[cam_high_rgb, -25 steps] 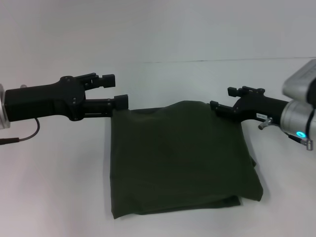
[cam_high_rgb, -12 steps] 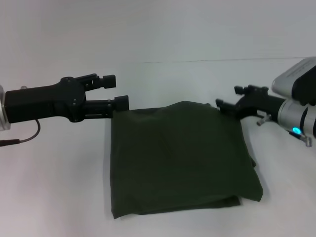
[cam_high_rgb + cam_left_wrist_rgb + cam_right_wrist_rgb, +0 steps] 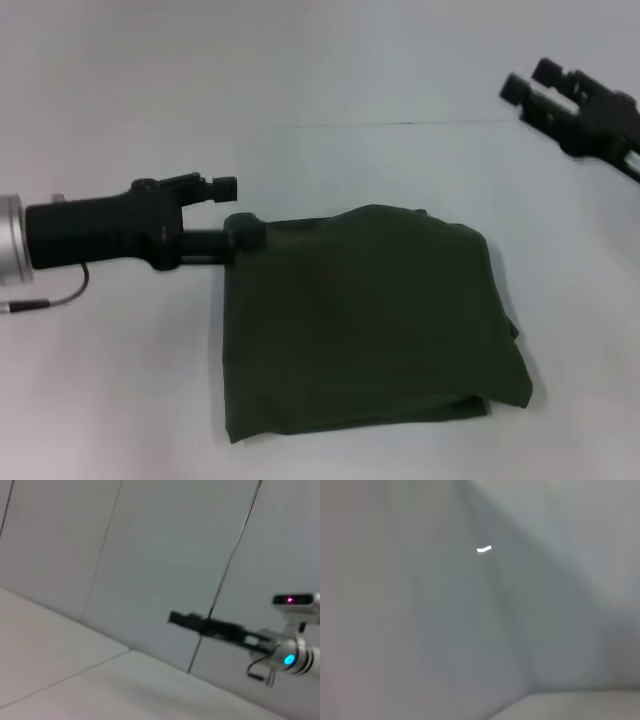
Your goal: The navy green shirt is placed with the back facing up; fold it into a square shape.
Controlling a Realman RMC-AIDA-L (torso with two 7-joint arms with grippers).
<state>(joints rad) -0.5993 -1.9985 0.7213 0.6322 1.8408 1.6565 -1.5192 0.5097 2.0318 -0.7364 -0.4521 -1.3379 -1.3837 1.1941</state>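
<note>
Now right end effector [image 3: 532,88] well clear.

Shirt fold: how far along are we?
The navy green shirt already lies folded into a rough square on the table. The left claw is open at its far left corner; the right claw is raised clear, open. Left: withdraw the left arm, perhaps tidy the edges.

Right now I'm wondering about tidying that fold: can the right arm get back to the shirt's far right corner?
Probably yes: the right hand is open, lifted away, and nothing lies between it and the shirt.
</note>
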